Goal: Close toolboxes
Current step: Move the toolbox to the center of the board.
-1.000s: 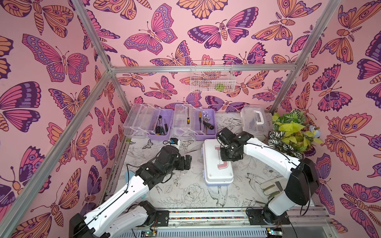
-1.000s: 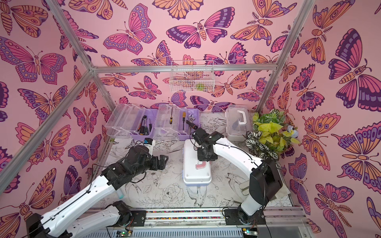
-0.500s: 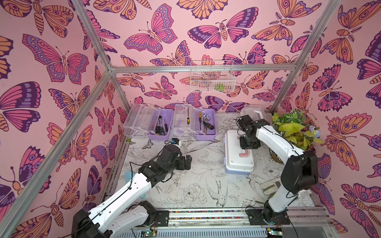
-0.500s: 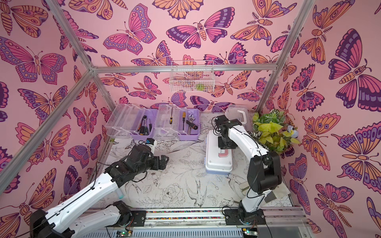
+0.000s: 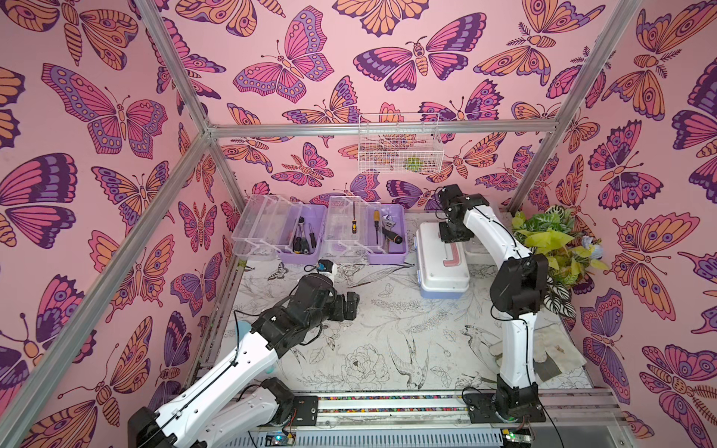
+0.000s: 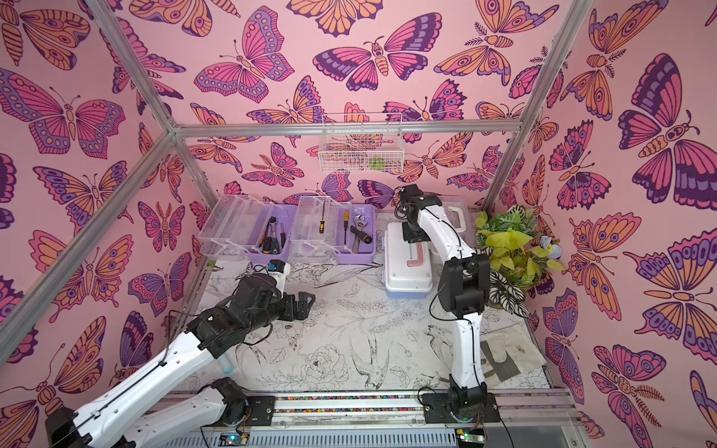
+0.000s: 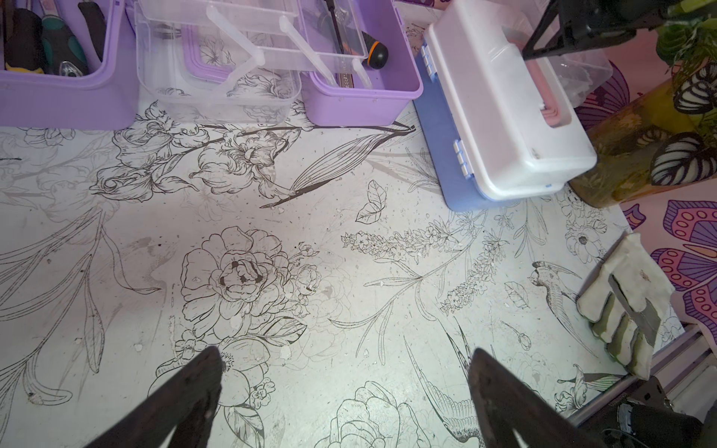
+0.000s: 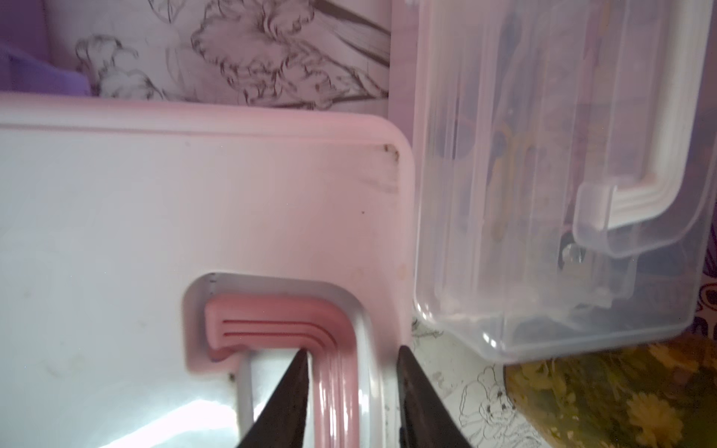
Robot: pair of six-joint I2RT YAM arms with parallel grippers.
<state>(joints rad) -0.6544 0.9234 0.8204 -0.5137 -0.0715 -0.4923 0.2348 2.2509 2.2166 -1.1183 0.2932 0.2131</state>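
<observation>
Two purple toolboxes point(image 5: 306, 232) point(image 5: 392, 236) stand at the back in both top views, their clear lids point(image 5: 264, 225) thrown open and tools inside. The light blue toolbox point(image 5: 442, 271) with its white lid down sits to their right. My right gripper point(image 8: 353, 349) is shut across its pink handle point(image 8: 333, 333) and the lid's edge, one finger in the handle recess and one outside the lid. The clear-lidded white toolbox point(image 8: 543, 194) lies shut right beside it. My left gripper point(image 7: 345, 351) hangs open over the bare mat, holding nothing.
A potted plant point(image 5: 555, 240) stands at the back right, close to the right arm. A white wire basket point(image 5: 399, 143) hangs on the back wall. A work glove point(image 5: 543, 357) lies at the front right. Metal frame posts point(image 5: 535, 163) mark the corners.
My right gripper has dragged the light blue toolbox from the middle of the mat back and to the right, up beside the clear-lidded one. The left arm has barely moved.
</observation>
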